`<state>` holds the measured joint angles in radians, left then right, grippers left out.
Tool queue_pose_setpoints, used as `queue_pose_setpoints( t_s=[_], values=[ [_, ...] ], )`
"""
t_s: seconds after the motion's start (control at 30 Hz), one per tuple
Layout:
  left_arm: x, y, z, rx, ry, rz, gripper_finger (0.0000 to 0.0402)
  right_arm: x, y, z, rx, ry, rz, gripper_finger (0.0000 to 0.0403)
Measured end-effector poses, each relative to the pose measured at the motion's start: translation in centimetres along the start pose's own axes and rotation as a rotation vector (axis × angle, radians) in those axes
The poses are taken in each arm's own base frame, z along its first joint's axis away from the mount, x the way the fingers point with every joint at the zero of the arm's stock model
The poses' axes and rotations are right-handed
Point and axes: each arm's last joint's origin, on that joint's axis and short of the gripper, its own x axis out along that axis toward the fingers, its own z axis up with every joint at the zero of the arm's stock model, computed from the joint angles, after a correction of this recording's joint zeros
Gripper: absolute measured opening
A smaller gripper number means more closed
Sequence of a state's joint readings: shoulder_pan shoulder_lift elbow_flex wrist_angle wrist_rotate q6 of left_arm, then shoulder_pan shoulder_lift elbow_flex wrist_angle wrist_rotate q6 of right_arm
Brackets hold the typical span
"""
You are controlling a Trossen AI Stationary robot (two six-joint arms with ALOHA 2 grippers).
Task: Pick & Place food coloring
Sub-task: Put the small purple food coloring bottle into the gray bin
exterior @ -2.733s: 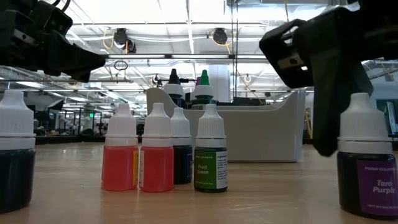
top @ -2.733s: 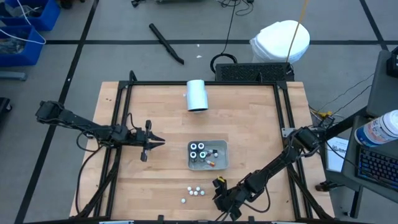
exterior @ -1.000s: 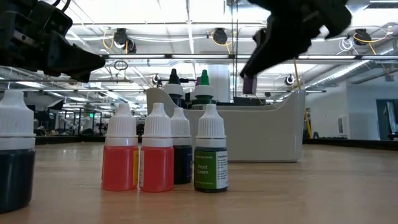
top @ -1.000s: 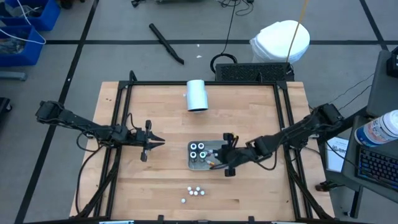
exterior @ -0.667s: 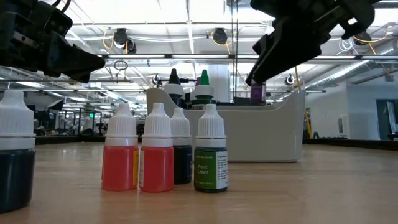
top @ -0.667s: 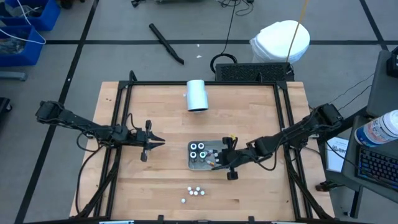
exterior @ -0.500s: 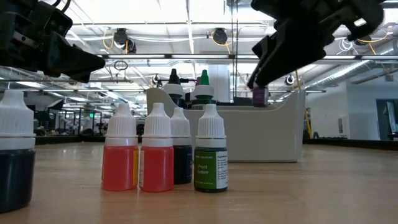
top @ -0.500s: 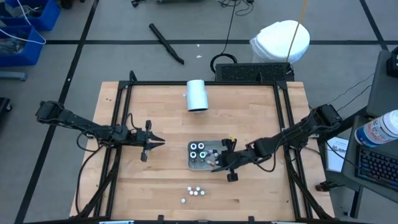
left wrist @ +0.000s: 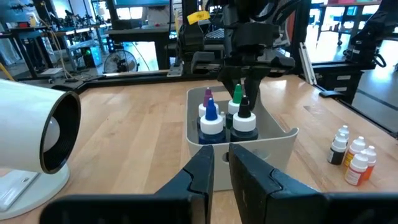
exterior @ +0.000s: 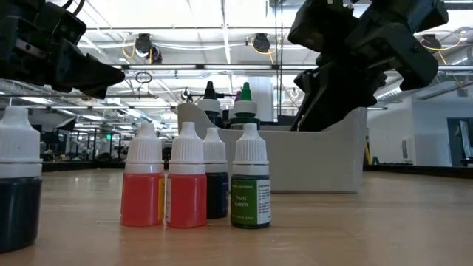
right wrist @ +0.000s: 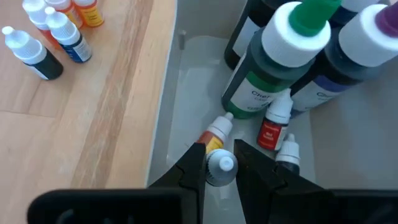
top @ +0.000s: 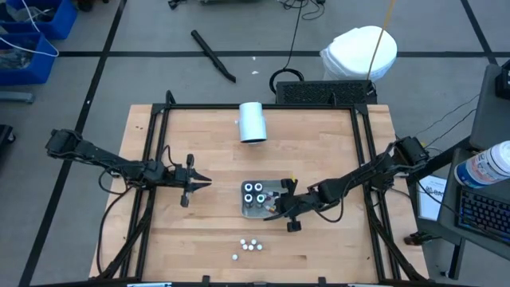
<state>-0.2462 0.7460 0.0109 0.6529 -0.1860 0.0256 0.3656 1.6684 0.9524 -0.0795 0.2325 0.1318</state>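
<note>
A grey tray (top: pixel 285 188) (exterior: pixel 325 159) sits mid-table and holds a few large dropper bottles (right wrist: pixel 267 68) and small food coloring bottles lying on its floor (right wrist: pixel 272 129). More small food coloring bottles (top: pixel 251 245) (exterior: pixel 188 181) (left wrist: pixel 351 160) stand upright on the table, nearer than the tray. My right gripper (top: pixel 279 209) (right wrist: pixel 221 168) reaches down into the tray's near right part, shut on one small bottle. My left gripper (top: pixel 205 182) (left wrist: pixel 222 165) waits left of the tray, with a narrow gap between its fingers. My right gripper pinches a small food coloring bottle between its two fingers, which slant down from the table's right. Its white cap (right wrist: pixel 222 163) shows between the fingers. The body is hidden below. Whether the bottom touches the tray floor cannot be told.
A large white cylinder (top: pixel 253 122) (left wrist: pixel 37 134) lies on its side toward the table's far edge. Black frame rails (top: pixel 151 159) run along the table's sides. One more bottle (exterior: pixel 18 185) stands close at the low view's left.
My right gripper, still shut on the purple-bodied bottle, has moved slightly toward the table's left and down into the tray. The bottle, earlier visible above the tray's rim, is now behind the tray wall in the low view.
</note>
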Motion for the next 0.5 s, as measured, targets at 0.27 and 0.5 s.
queue_pose_setpoints(
  t_s=[0.27, 0.5],
  values=[
    [0.0, 0.0, 0.01, 0.001, -0.001, 0.0, 0.0058, 0.0, -0.03, -0.02, -0.002, 0.003, -0.001, 0.0054],
    [0.0, 0.0, 0.01, 0.007, -0.001, 0.0, 0.0058, 0.18, -0.78, -0.03, 0.011, 0.014, -0.014, 0.0054]
  ],
)
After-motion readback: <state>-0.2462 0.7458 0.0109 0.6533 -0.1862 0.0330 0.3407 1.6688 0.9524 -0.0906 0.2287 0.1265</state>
